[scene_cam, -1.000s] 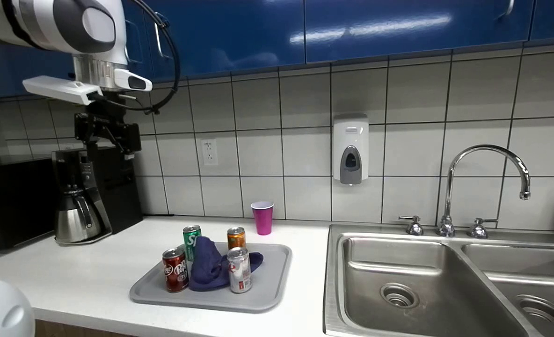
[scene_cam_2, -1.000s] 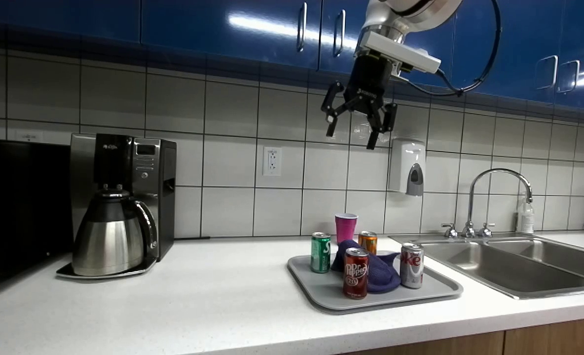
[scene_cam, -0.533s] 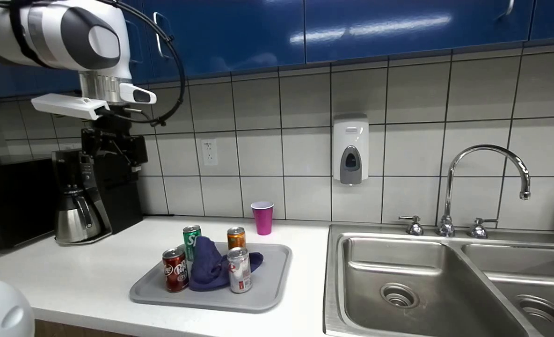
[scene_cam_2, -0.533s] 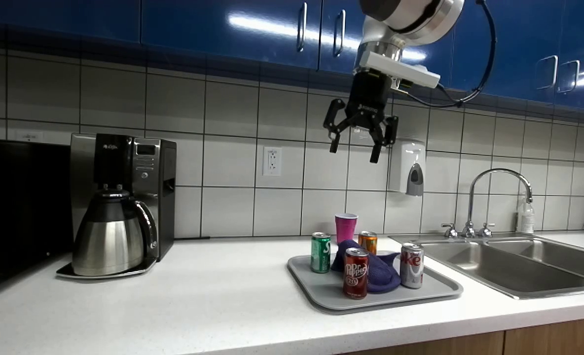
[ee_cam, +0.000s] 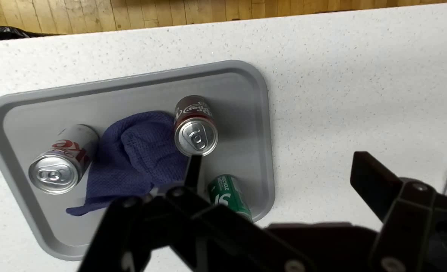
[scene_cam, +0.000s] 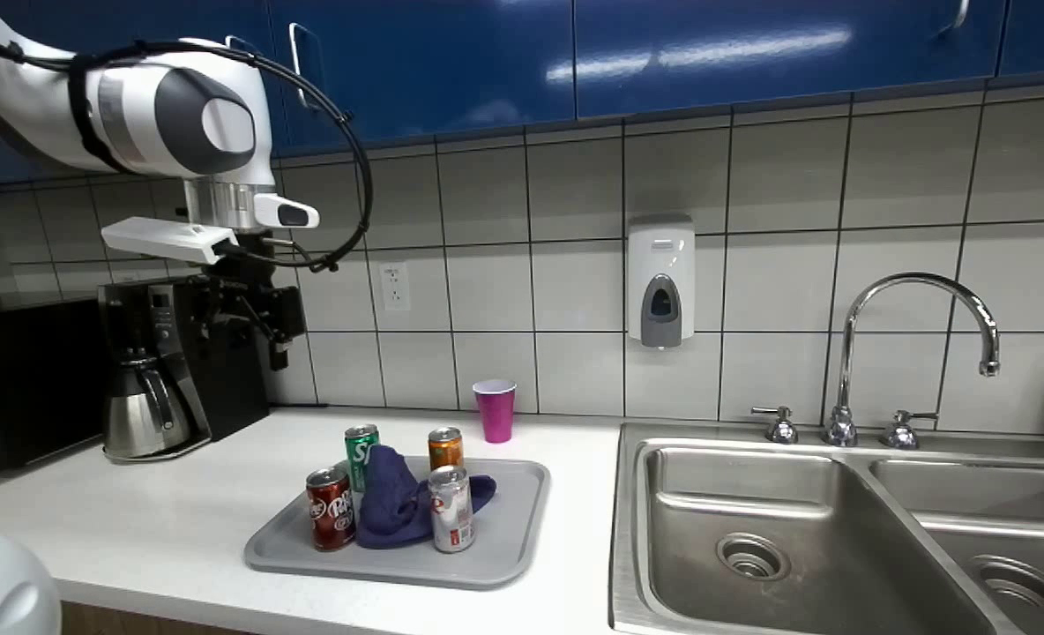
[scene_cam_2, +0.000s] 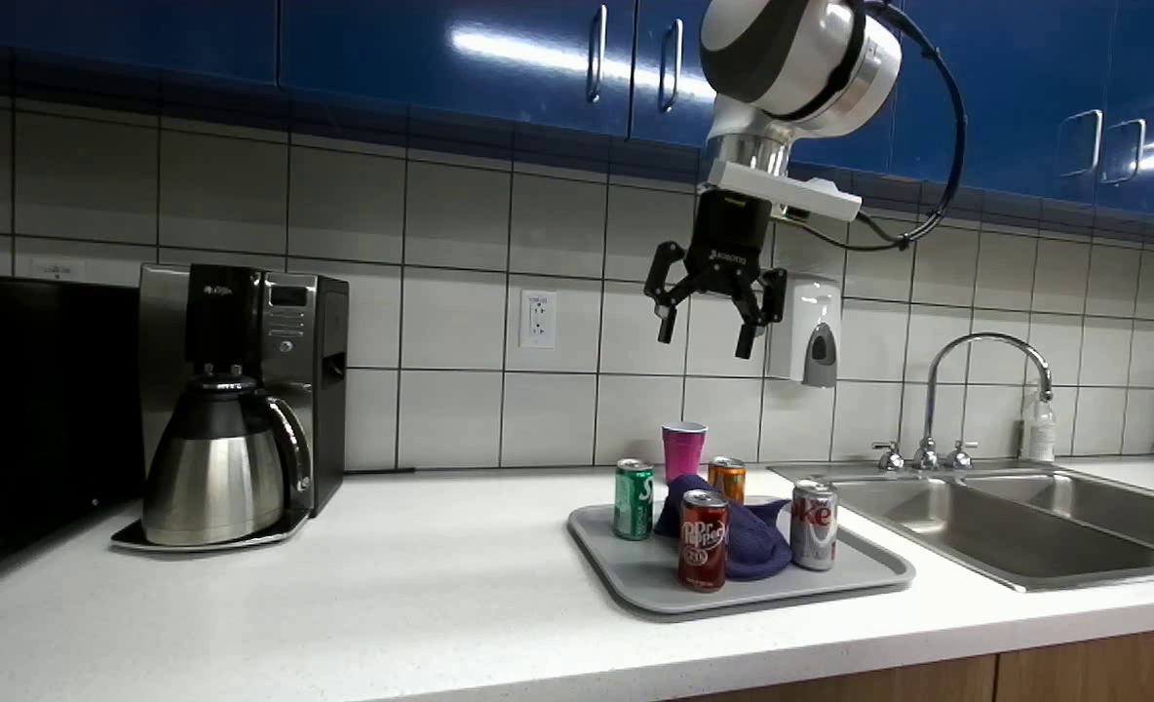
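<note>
While one gripper [scene_cam_2: 706, 338] hangs well above the speckled white counter [ee_cam: 359, 83], its two fingers spread apart, one grey round-cornered tray [ee_cam: 246, 151] carries four metal cylinders: a green can [scene_cam_2: 634, 502] and a maroon can [scene_cam_2: 703, 541] near the corners facing the coffee maker [scene_cam_2: 236, 400], a silver can [scene_cam_2: 814, 526] nearer the opposite edge, an orange can [scene_cam: 445, 449] by the back edge. Among them lies one rumpled, waffle-textured purple cloth [ee_cam: 144, 155].

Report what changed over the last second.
In both exterior views, the claw, open and holding nothing, has moved down toward the counter. Nothing was gripped or released. The Sprite can, Dr Pepper can, Diet Coke can, orange can and purple cloth stayed put on the gray tray, as did the pink cup behind it.
</note>
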Robot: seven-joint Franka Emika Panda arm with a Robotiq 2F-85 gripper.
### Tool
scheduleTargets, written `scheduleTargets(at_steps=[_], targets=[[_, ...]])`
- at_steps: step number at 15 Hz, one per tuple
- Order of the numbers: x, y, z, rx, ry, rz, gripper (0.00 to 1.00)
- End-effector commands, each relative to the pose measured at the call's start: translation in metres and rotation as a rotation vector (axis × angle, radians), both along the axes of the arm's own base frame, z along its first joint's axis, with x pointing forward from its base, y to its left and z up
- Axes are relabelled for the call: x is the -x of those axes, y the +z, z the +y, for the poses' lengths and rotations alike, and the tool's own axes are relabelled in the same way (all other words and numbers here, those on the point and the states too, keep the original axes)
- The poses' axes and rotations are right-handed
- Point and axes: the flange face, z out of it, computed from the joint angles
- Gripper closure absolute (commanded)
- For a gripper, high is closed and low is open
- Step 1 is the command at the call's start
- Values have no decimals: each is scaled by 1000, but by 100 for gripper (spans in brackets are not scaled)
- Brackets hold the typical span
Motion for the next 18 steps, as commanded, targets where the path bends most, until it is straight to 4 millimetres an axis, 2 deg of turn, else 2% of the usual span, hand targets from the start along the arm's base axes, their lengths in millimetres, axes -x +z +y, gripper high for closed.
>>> scheduleTargets(at_steps=[1,7,18], targets=[[-15,-17,-9,21,-25,-10,0],[-33,-47,-13,51,-26,-16,0],[-47,-104,-14,128,-11,-1,0]])
